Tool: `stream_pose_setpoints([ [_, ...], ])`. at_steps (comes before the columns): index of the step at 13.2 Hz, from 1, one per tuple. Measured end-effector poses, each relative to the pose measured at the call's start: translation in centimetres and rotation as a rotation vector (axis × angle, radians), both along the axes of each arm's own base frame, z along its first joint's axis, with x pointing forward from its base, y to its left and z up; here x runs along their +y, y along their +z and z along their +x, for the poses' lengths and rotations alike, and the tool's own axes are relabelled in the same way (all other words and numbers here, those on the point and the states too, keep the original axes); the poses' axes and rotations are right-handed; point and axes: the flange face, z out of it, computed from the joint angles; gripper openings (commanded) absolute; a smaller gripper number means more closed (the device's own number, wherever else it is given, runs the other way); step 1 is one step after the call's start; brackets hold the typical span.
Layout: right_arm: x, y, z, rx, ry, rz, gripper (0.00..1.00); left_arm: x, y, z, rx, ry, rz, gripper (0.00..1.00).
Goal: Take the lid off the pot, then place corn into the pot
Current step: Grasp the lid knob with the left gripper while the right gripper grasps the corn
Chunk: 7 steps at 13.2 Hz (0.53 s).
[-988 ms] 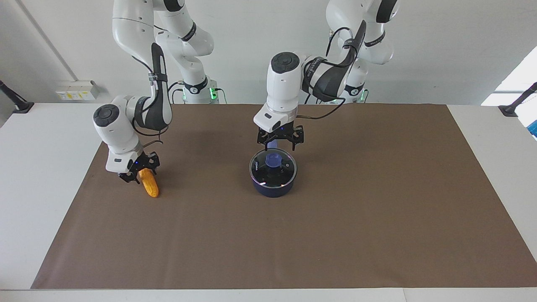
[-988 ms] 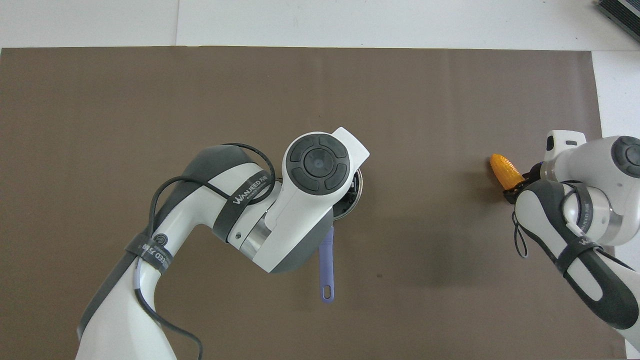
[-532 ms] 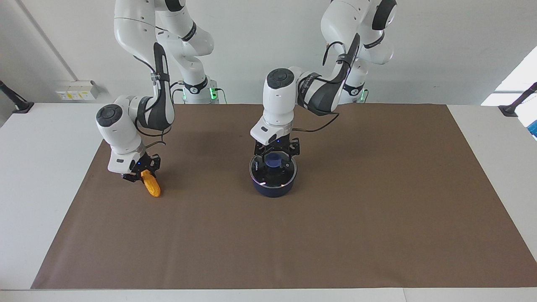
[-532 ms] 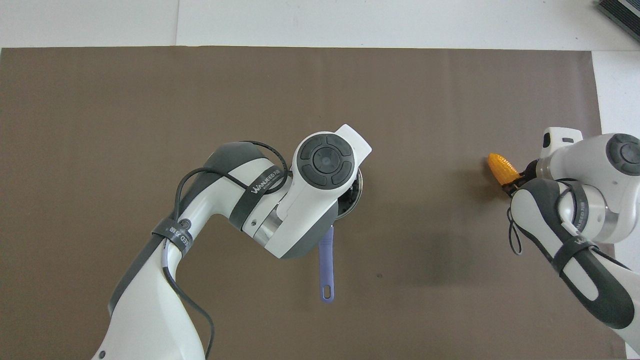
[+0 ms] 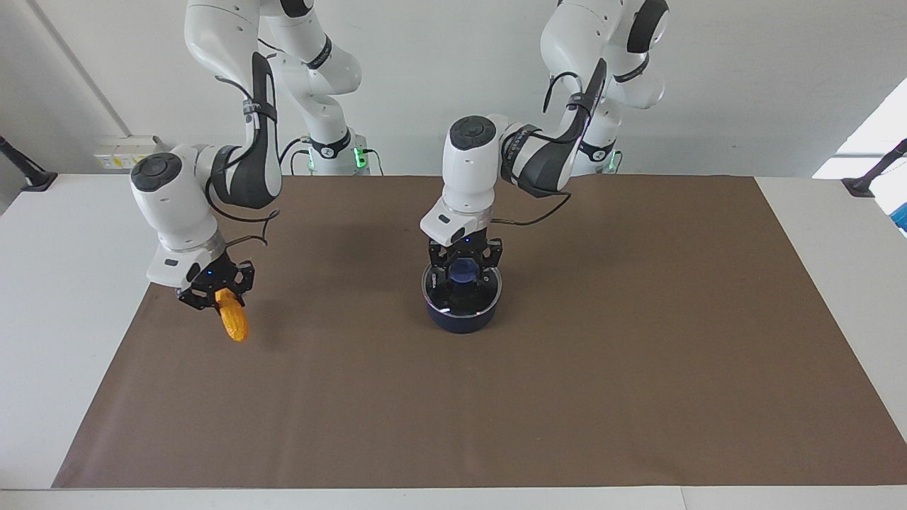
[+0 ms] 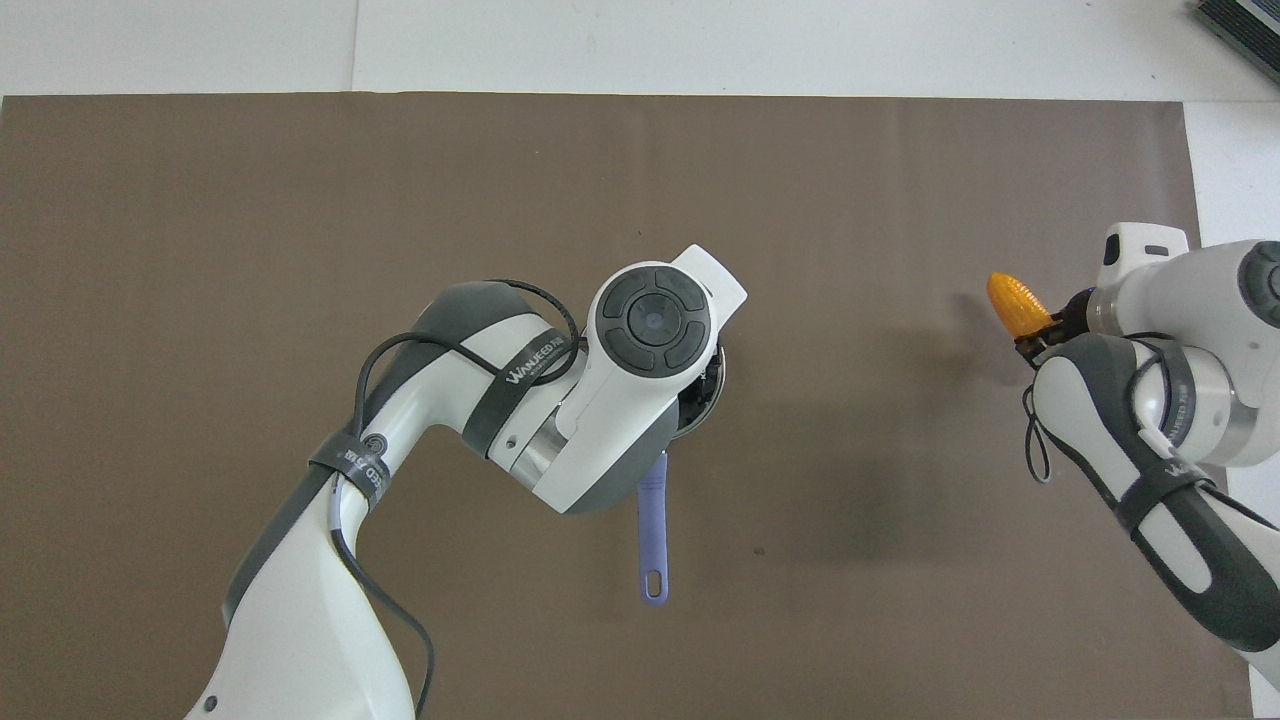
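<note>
The dark blue pot (image 5: 462, 316) stands mid-table on the brown mat, with the glass lid (image 5: 476, 292) on it. My left gripper (image 5: 464, 267) is down over the lid and closing on its blue knob (image 5: 464, 271). In the overhead view my left arm hides most of the pot; only its rim (image 6: 708, 392) and long handle (image 6: 651, 535), which points toward the robots, show. My right gripper (image 5: 215, 292) is shut on the thick end of the orange-yellow corn (image 5: 233, 323) and holds it just above the mat, toward the right arm's end; the corn also shows in the overhead view (image 6: 1016, 304).
The brown mat (image 5: 638, 368) covers most of the white table (image 5: 64, 297). A grey box (image 6: 1240, 25) lies at the table's corner farthest from the robots, at the right arm's end.
My left gripper has come down from above the lid and is closing around its knob. My right gripper has lifted the corn off the mat and carried it a little away from the pot.
</note>
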Motion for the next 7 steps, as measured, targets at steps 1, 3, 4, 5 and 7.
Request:
stream_pose_setpoints([
  [1,0.0,1.1,-0.1,0.005,-0.037,0.006,0.0,0.0,0.0,0.0,0.0,0.0,0.001,0.19],
  [3,0.2,3.4,-0.3,0.014,-0.091,0.014,0.0,0.0,0.0,0.0,-0.001,-0.001,0.001,0.18],
  [4,0.2,4.6,-0.2,0.02,-0.103,0.016,0.0,0.0,0.0,0.0,-0.001,-0.001,0.002,0.17],
  [5,0.2,5.8,-0.1,0.019,-0.115,0.017,0.0,0.0,0.0,0.0,-0.001,-0.002,0.002,0.17],
  [7,0.2,8.6,0.0,-0.011,-0.168,0.023,0.0,-0.1,0.1,0.0,-0.005,-0.003,0.001,0.07],
])
